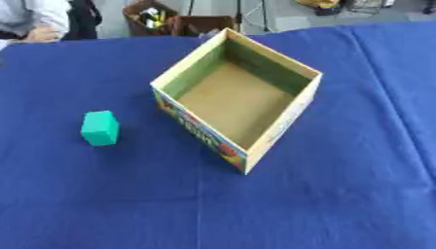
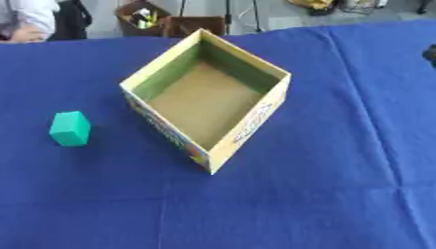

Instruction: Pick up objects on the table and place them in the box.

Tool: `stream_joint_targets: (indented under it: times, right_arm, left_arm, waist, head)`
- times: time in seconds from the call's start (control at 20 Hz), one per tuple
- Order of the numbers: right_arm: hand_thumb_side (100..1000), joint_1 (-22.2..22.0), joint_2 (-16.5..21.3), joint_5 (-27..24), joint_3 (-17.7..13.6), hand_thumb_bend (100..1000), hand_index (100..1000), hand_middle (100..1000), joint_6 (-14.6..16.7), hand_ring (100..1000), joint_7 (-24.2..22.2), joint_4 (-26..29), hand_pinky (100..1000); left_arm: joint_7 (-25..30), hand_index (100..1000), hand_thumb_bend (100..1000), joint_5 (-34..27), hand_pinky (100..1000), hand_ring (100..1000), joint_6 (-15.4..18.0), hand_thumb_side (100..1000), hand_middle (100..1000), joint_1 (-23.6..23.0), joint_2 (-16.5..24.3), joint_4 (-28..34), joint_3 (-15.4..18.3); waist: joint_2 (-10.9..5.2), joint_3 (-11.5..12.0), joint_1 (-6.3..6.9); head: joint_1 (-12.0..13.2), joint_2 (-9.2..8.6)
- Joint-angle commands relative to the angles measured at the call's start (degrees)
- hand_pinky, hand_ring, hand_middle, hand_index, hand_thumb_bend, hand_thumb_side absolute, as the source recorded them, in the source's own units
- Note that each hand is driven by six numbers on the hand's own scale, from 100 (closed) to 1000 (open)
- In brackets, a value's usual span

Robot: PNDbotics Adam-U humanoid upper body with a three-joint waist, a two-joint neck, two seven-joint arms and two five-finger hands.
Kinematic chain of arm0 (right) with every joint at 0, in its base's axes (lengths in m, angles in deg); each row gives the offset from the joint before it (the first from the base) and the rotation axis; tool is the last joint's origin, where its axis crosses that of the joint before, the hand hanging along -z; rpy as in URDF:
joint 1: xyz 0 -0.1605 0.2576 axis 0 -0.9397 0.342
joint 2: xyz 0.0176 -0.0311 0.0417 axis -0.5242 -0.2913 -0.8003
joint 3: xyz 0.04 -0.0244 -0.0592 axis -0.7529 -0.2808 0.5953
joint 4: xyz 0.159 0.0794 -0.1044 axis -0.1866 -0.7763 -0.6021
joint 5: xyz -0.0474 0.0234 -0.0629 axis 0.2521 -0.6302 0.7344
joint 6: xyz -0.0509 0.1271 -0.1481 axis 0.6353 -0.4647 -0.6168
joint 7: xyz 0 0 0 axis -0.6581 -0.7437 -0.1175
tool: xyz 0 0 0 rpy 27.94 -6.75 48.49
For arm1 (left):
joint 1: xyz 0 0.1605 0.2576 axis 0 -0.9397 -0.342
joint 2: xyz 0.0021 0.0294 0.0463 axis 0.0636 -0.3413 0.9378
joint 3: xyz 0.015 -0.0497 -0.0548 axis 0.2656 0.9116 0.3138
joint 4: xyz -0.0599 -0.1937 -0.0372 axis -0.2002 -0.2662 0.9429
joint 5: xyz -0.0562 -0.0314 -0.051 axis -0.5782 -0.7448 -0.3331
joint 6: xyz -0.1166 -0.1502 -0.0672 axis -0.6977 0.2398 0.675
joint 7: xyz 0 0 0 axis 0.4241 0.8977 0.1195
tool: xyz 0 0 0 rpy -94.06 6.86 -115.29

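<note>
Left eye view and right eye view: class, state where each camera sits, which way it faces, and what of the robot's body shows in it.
Left eye view: sits in the robot's head, looks down at the open box and green block on the blue cloth; no arm or hand shows.
Right eye view: same head, same downward aim; only a dark, unidentifiable bit at the right edge.
Shared: box, block, cloth, with the block left of the box and apart from it.

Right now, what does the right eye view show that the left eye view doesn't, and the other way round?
Only the right eye view shows a small dark shape at its right edge; I cannot tell what it is. The left eye view shows nothing extra of note. Both show the green block lying apart from the open box, to its left, on the blue cloth. The box looks empty inside. Neither robot hand is clearly visible.
</note>
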Motion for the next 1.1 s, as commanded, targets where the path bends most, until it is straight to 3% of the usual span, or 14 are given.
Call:
stream_joint_targets:
  times: [0.05,0.4,0.8,1.1]
  right_arm:
    - [836,0.48,0.84,-0.14,-0.05,100,857,741,-0.02,904,-0.32,0.79,929]
    - [837,0.62,0.8,-0.25,0.13,100,857,741,-0.07,904,-0.46,0.79,930]
    - [839,0.85,0.73,-0.69,0.34,100,857,740,-0.34,904,-1.0,0.79,932]
    - [839,0.98,0.76,-0.74,0.34,100,857,739,-0.63,905,-1.07,0.79,933]
  left_arm:
    - [-0.89,1000,676,1.11,747,825,-0.3,998,894,1.59,1.29,-0.49,-0.12]
    - [-2.05,1000,684,1.59,744,812,0.17,1000,887,2.54,0.63,-0.82,-0.69]
    - [0.5,1000,676,0.01,749,808,0.67,1000,883,12.33,-4.34,-2.45,-4.01]
    - [1.55,1000,679,-0.38,754,810,0.97,1000,883,14.24,-5.58,-3.17,-4.98]
  waist:
    - [-0.84,-0.01,0.11]
    - [-0.92,-0.37,0.09]
    - [-0.99,-0.64,0.33]
    - [-1.02,-0.64,0.59]
  head:
    - [0.24,-0.54]
    - [0.84,-0.51]
    - [1.4,-0.46]
    - [1.34,-0.48]
